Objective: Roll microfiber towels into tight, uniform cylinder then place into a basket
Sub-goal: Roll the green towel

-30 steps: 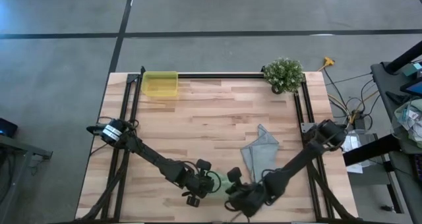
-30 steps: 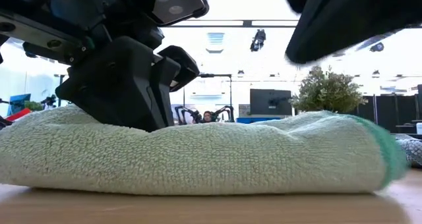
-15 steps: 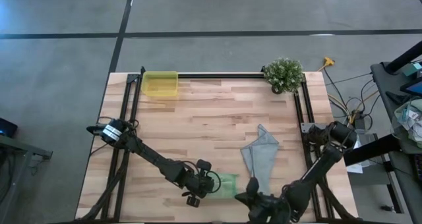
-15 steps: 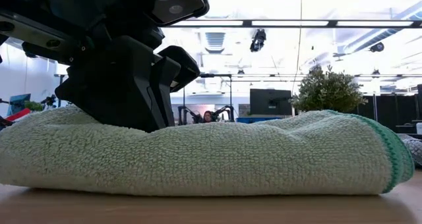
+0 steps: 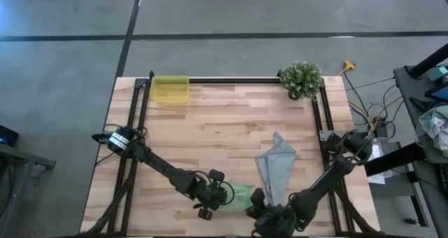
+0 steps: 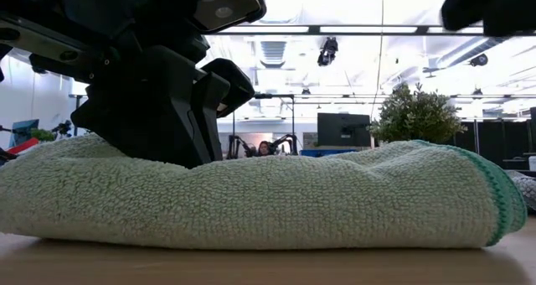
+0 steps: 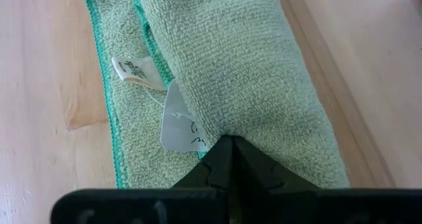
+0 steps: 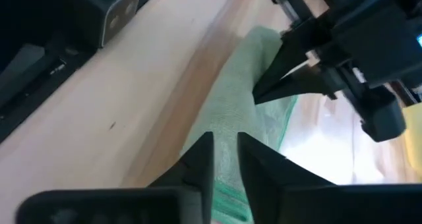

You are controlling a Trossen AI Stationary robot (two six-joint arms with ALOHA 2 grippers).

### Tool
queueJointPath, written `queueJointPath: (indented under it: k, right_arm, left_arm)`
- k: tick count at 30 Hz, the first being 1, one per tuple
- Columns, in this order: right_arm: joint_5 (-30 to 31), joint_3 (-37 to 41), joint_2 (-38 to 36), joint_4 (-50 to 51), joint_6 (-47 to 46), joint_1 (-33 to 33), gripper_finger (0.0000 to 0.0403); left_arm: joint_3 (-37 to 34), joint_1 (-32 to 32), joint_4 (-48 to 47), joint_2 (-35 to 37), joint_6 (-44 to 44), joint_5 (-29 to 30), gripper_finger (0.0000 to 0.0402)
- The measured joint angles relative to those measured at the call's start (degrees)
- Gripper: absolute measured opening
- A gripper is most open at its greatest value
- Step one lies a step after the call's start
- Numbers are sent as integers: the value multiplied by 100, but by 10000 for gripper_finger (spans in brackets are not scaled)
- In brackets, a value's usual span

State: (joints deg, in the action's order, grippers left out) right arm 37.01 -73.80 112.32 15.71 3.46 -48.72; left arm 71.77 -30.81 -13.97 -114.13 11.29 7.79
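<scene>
The light green towel (image 5: 240,196), folded over, was found at the table's (image 5: 210,126) 6 o'clock edge. The left gripper (image 5: 225,194) was pressed into its 9 o'clock end, jaws fully closed on the cloth. The right gripper (image 8: 224,148) was seen at the 3 o'clock end, jaws slightly parted, gripping nothing. The grey-blue towel (image 5: 274,166) lay crumpled toward 4 o'clock, the yellow basket (image 5: 170,89) at 11 o'clock.

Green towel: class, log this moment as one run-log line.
green towel: folded over, near table edge | left gripper: shut, pressing towel | right gripper: slightly open at towel's end | basket: empty, far corner
</scene>
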Motion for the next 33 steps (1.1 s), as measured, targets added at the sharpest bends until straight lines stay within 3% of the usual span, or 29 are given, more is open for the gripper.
queueJointPath:
  k: [11,16,33]
  right_arm:
    - [-32,0,104,-347,112,38,147]
    - [-446,0,207,-817,248,88,152]
    - [-245,0,777,-937,572,513,153]
  left_arm:
    - [-2,7,8,0,-1,2,0]
    - [-4,9,14,0,0,4,0]
    - [-9,34,67,-4,-4,11,0]
